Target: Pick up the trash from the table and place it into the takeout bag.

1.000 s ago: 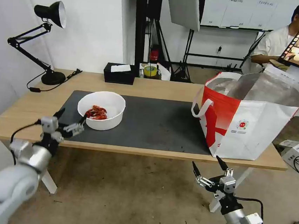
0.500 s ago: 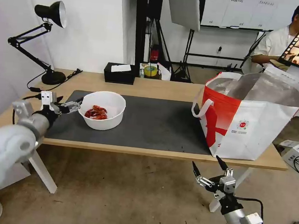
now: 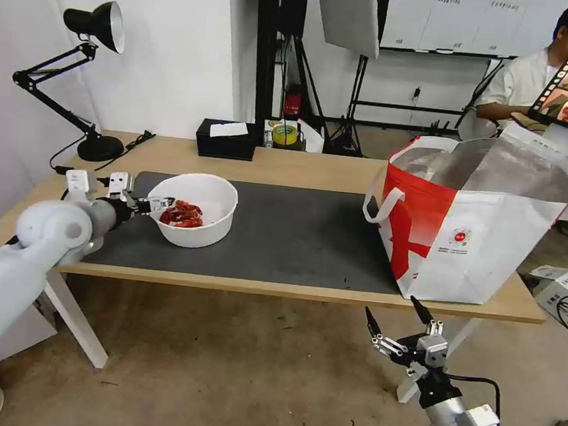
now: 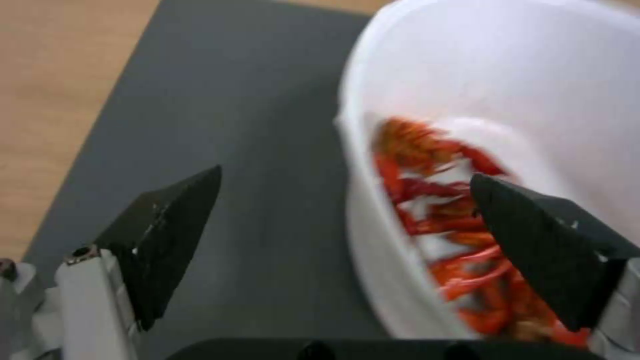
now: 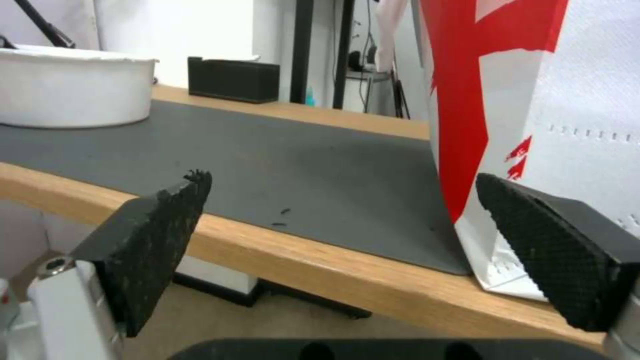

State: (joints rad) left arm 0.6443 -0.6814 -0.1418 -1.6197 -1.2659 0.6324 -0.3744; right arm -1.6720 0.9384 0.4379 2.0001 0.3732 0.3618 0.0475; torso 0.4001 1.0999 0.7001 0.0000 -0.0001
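Trash on the table (image 3: pixel 288 166) amounts to one visible item, a white round bowl (image 3: pixel 194 210) of red shells (image 3: pixel 183 214) on the left part of the dark grey mat (image 3: pixel 295 234), while the takeout bag (image 3: pixel 477 225) stands open at the right end, its contents hidden by the foil lining. The left gripper (image 3: pixel 143 203) straddles the bowl's left rim with jaws spread wide, one finger (image 4: pixel 547 245) inside over the blurred shells and the other outside, gripping nothing yet. The right gripper (image 3: pixel 397 321) hovers in front of the table's near edge, slightly above table height, by the bag, fingers apart and empty.
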